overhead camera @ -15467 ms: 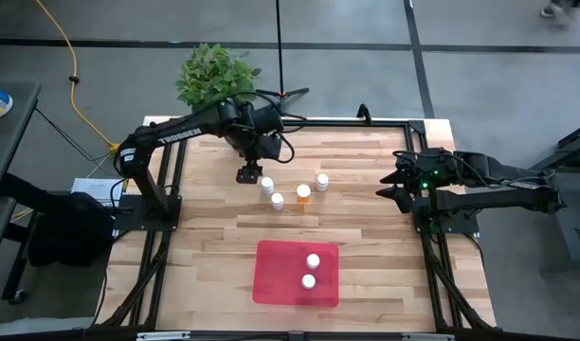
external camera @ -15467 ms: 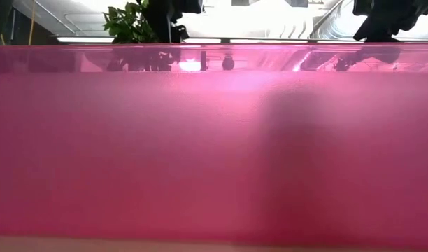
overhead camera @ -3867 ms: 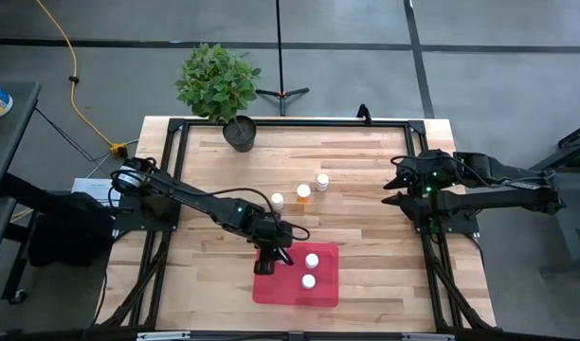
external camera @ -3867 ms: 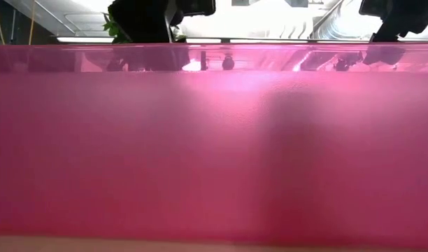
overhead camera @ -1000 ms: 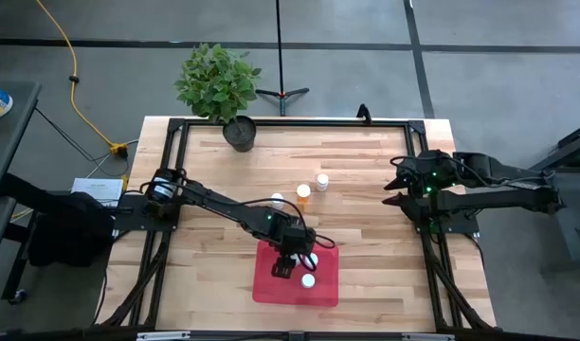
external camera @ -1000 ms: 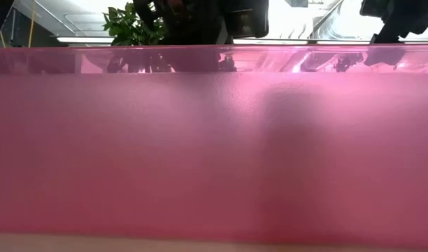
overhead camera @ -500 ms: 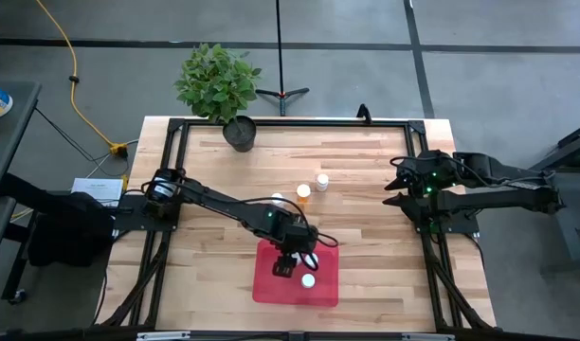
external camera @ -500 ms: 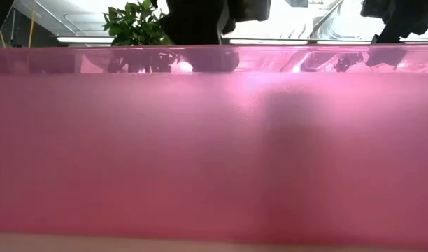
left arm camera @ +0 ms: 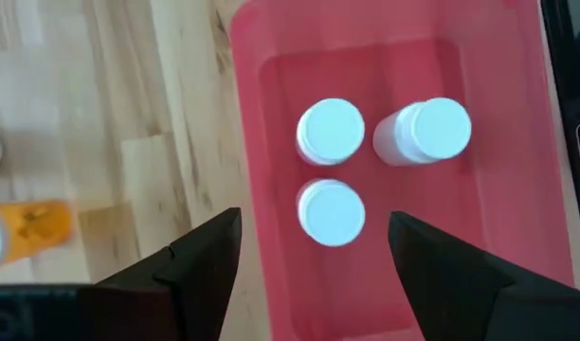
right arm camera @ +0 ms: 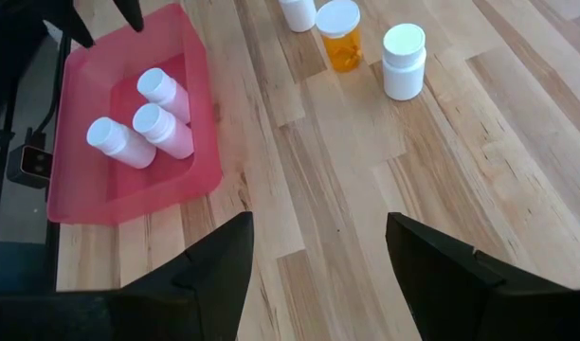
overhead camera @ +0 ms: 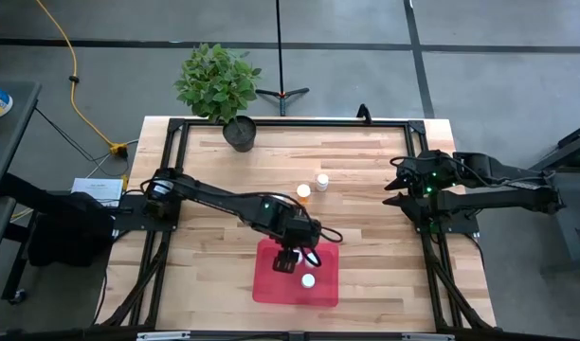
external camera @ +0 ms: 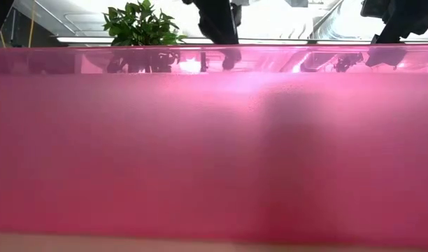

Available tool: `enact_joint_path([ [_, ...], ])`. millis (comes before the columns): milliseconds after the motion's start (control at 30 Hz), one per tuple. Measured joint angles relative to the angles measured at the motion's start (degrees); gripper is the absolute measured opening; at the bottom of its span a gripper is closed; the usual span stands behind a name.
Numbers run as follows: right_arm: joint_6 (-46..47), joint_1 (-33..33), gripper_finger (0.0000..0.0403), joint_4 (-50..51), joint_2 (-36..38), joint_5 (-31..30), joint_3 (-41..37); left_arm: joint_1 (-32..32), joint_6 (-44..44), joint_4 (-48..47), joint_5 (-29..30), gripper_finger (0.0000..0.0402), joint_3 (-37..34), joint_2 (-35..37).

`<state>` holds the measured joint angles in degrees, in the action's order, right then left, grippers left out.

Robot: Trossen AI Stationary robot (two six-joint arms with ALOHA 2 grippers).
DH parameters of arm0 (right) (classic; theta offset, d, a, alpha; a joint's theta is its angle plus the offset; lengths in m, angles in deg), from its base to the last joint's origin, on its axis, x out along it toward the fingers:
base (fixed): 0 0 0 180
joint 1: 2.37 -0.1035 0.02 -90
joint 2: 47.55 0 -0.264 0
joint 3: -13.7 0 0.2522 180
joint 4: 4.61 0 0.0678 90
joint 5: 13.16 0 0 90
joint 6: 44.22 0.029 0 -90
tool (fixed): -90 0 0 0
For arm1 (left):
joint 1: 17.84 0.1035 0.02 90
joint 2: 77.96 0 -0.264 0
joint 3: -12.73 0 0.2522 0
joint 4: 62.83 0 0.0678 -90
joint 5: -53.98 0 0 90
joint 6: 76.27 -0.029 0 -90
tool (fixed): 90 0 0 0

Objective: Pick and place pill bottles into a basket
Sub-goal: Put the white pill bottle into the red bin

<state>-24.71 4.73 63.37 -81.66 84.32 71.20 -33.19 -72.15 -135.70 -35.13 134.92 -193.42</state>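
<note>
Wood table, plastic tray and bottles, dark matt arms.

The table [right arm camera: 385,189] is pale wooden planks with visible grain and a smooth, faintly satin finish. The tray [left arm camera: 498,189] looks like red plastic, smooth, translucent in the low view. The bottles [left arm camera: 330,131] have smooth white plastic-looking caps; one bottle [right arm camera: 341,43] has a clear amber body. The left gripper [left arm camera: 309,260] and right gripper [right arm camera: 314,251] show matt black fingers. The frame [overhead camera: 271,124] looks like black metal.

a pale wooden table [overhead camera: 366,275] fills the frame's middle, bearing a red tray [overhead camera: 266,289] at lower centre, three pill bottles [right arm camera: 404,62] above it, and a plant pot [overhead camera: 240,134] at upper left.
</note>
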Motion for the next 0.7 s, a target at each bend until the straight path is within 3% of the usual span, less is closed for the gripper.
enact_joint_path([
  [333, 0.02, -0.02, 0.0232, 0.00, 0.00, -0.09, 0.00, 0.37, 0.36, -7.08, 1.22, 0.0298, 5.81, 0.54],
  [700, 0.52, -0.02, 0.0232, -0.04, 0.00, -0.45, 0.00, 3.94, 2.16, -7.18, 1.84, 0.0298, 5.97, 7.85],
])
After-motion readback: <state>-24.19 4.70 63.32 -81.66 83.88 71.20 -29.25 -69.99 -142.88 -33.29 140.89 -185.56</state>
